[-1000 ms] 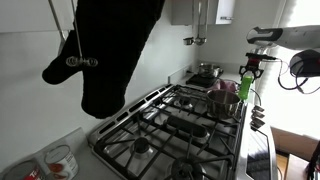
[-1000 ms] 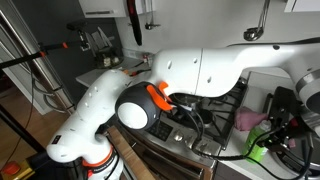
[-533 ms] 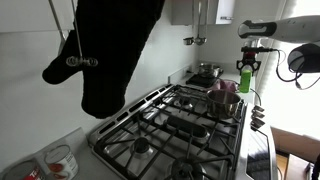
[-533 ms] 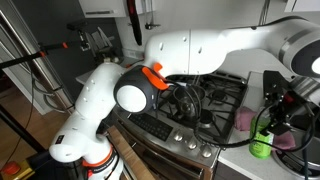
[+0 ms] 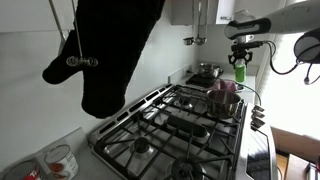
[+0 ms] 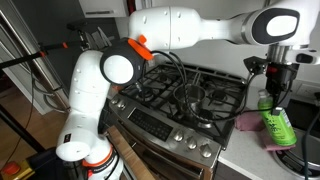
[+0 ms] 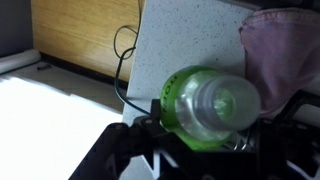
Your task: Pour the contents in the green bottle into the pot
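Green and slim, the plastic bottle [image 5: 240,73] hung upright in the air near the small steel pot [image 5: 225,101]; we saw our gripper's [image 5: 241,59] fingers clamped on its upper part.

Green bottle [image 5: 240,73]: one.
Pots: two in all. Both steel [image 5: 225,101], one nearer worktop's far edge.
Stove [image 5: 170,125]: one. Burners under grates too unclear to count.
Robot arm [image 6: 190,25]: one, with one gripper [image 6: 271,88].
Black cloth [image 5: 110,50], hanging: one.
Pink cloth [image 6: 250,121], on worktop edge beside stove: one.
Labelled tins [image 5: 60,160], at worktop's near corner: two.
Black cable [image 7: 125,60], crossing worktop edge in wrist view: one.
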`<state>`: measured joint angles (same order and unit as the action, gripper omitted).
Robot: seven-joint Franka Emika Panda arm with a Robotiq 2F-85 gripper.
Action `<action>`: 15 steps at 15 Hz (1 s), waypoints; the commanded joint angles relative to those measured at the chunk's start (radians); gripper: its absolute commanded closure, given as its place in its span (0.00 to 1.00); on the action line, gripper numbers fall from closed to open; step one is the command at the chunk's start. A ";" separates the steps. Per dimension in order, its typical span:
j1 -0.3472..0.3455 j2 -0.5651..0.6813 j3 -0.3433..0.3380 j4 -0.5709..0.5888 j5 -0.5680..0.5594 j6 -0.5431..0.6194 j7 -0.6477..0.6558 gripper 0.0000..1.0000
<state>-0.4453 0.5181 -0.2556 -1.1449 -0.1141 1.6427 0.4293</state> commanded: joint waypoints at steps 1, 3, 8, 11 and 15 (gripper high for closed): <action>0.091 -0.153 -0.005 -0.242 -0.107 0.140 0.062 0.55; 0.131 -0.213 0.001 -0.334 -0.143 0.201 0.098 0.55; 0.175 -0.213 -0.013 -0.334 -0.107 0.206 0.095 0.30; 0.177 -0.247 -0.011 -0.372 -0.109 0.213 0.096 0.30; 0.177 -0.249 -0.012 -0.380 -0.110 0.216 0.096 0.55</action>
<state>-0.2868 0.2649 -0.2451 -1.5309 -0.2317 1.8616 0.5312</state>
